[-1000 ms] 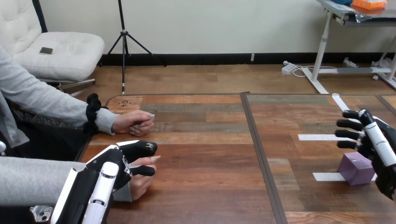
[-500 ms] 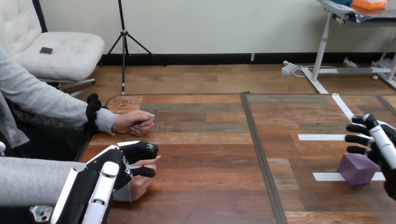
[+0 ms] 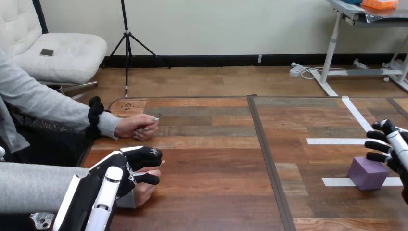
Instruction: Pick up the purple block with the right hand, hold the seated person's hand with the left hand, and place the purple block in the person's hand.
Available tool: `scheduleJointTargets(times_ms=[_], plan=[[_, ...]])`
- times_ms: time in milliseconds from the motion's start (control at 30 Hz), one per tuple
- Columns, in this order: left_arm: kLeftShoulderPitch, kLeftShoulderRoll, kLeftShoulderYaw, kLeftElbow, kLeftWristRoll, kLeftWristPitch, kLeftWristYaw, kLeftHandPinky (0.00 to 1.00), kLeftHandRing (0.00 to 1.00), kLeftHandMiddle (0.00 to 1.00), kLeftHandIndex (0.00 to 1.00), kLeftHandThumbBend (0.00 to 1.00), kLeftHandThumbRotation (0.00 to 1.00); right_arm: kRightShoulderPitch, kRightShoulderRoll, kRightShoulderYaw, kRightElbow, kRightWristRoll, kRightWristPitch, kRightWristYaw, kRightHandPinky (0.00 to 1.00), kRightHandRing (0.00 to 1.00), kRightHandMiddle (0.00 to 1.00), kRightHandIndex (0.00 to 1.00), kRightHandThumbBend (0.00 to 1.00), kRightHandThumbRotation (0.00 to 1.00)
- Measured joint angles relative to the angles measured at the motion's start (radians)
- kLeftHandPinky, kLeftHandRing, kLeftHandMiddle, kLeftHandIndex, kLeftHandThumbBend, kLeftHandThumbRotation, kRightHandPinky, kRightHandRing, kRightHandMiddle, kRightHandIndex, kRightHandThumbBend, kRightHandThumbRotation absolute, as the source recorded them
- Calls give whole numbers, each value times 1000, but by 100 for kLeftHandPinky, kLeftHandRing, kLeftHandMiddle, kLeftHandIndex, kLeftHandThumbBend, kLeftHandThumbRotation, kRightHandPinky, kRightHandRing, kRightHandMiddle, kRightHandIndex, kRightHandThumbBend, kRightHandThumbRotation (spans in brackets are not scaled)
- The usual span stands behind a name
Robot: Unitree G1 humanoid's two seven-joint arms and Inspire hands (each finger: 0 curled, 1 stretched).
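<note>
The right hand's fingers (image 3: 376,145) are straight and spread, holding nothing. Their tips sit just over the far right edge of the block (image 3: 367,173), and whether they touch it cannot be told. A second ago those fingers reached further in, over the block's far side. Since then the right hand (image 3: 395,144) has slid back toward the view's right edge, so less of it now covers the block. The block itself has not moved. It rests on the table (image 3: 216,159), across the middle of a strip of white tape (image 3: 337,182).

At the lower left, the left hand's fingers (image 3: 144,154) and thumb are curled round the person's hand (image 3: 144,190), one of whose fingertips shows between them. The left hand (image 3: 122,168) has kept this hold unchanged through the second. The person's other hand (image 3: 137,127) lies on the table further back, apart from both.

So the holding step looks done, while the pick-up has not begun and the right hand seems to be lining up afresh. It likely needs to come back in and close round the block's sides before anything can cross to the person's hand, which is well apart from the block.
</note>
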State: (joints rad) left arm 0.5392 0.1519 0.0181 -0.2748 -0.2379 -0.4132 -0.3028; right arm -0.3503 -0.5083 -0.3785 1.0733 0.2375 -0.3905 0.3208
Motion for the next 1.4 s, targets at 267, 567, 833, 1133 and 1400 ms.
scheduleJointTargets(times_ms=[267,567,833,1133,1400], plan=[[0,0,0,0,0,0,-1,55,70,68,63,10,93,-16,-1,-9,7,-3,0,-25,69,73,74,73,63,59],[0,0,0,0,0,1,0,54,70,68,63,3,93,-29,-2,-10,18,-9,0,-44,75,79,78,76,58,59],[0,0,0,0,0,0,-3,53,70,67,63,1,93,-35,-3,-17,40,-7,0,-34,80,83,81,78,59,61],[0,0,0,0,0,1,-5,52,69,67,63,5,93,-44,-4,-28,60,1,23,-34,81,83,82,79,64,61],[0,0,1,0,0,6,1,52,68,67,63,7,92,-71,-8,-61,91,48,106,-5,81,83,83,81,66,65]])
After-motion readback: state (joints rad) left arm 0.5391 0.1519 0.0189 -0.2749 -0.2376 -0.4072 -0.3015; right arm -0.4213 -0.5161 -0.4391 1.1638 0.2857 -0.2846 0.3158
